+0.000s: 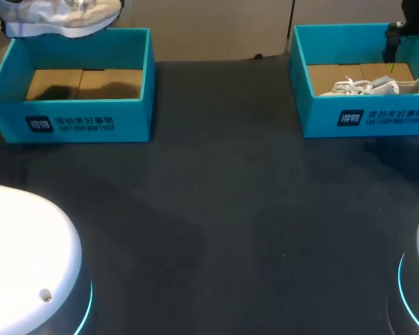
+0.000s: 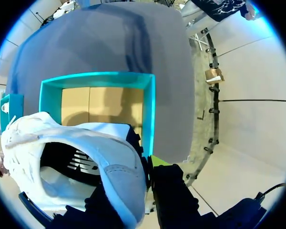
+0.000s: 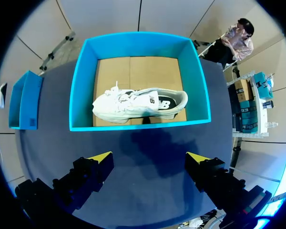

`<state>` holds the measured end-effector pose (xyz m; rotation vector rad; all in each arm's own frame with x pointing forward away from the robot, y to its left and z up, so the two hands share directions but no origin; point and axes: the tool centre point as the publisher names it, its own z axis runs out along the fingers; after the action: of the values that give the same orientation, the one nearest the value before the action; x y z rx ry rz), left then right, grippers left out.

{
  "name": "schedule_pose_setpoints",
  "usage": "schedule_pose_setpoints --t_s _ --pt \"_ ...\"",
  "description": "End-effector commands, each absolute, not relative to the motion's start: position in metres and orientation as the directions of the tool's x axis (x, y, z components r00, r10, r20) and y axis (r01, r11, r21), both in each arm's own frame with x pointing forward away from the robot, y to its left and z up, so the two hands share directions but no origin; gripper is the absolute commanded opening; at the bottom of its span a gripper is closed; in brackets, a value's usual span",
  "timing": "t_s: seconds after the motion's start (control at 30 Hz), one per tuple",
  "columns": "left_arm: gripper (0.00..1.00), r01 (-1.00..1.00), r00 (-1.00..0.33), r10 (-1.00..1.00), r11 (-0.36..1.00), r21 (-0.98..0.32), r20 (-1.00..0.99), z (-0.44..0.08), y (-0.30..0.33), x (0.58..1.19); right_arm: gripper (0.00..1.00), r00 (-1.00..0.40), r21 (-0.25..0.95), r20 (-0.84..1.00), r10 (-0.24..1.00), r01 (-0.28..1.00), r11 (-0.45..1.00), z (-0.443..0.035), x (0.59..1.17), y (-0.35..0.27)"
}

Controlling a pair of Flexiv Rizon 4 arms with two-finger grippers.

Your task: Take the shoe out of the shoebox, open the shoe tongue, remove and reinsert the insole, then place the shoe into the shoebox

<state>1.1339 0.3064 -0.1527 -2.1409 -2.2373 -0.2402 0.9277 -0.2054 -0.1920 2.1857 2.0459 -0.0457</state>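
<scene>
Two sneakers: a white-and-grey lace-up sneaker (image 2: 117, 174) is held up in the air over the left teal cardboard shoebox (image 1: 70, 122); the other white lace-up sneaker (image 3: 138, 105) is sitting upright inside the right teal cardboard shoebox (image 3: 83, 95).
Left jaws: clamped on the raised sneaker's heel collar.
Right jaws: wide open, hovering over the dark desk (image 1: 216, 209) just in front of the right box.

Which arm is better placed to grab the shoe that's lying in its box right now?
Right. The right gripper is open above the right shoebox, with the shoe lying inside. The left gripper is shut on the other shoe, above the empty left shoebox.
</scene>
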Motion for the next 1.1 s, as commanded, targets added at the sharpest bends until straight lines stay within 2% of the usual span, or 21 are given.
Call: schedule_pose_setpoints --t_s 0.03,0.27,0.63,1.1 --pt "0.00 0.981 -0.051 0.990 0.024 0.193 0.134 -0.152 0.305 1.119 1.00 0.072 0.087 -0.123 0.990 0.994 -0.061 -0.192 0.927 -0.205" --pt "0.00 0.981 -0.051 0.990 0.024 0.193 0.134 -0.152 0.305 1.119 1.00 0.072 0.087 -0.123 0.990 0.994 -0.061 -0.192 0.927 -0.205" --pt "0.00 0.957 -0.049 0.982 -0.006 0.290 0.183 -0.123 0.277 1.049 1.00 0.072 0.087 -0.123 0.990 0.994 -0.061 -0.192 0.927 -0.205" --pt "0.00 0.925 -0.115 0.979 0.046 0.377 0.165 -0.085 0.244 0.948 1.00 0.072 0.087 -0.123 0.990 0.994 -0.061 -0.192 0.927 -0.205"
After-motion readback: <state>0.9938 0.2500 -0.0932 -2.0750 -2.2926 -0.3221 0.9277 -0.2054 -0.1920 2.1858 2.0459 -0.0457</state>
